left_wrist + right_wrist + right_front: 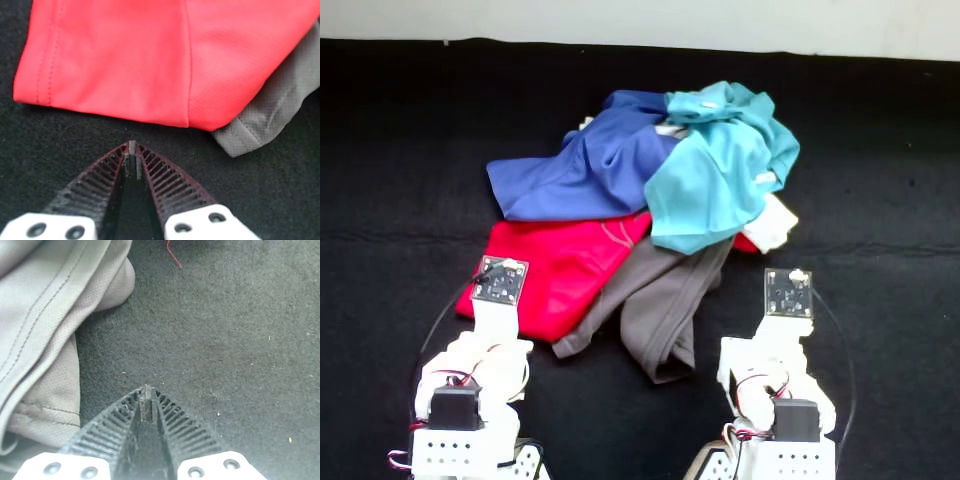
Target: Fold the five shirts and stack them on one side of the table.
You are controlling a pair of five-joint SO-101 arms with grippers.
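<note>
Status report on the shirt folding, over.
Left gripper shut, empty, short of red shirt. Right gripper shut, empty, beside grey shirt. Shirt heap unfolded; teal shirt on top.

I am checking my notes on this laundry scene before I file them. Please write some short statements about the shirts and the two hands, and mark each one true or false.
1. The left hand grips the red shirt. False: it is shut on nothing, over the black table, just short of the shirt's edge.
2. The teal shirt lies partly over the grey shirt. True.
3. The right hand is shut and empty, beside the grey shirt. True.
4. The blue shirt is folded neatly and set apart from the others. False: it lies crumpled in the same heap, partly under the teal shirt.
</note>
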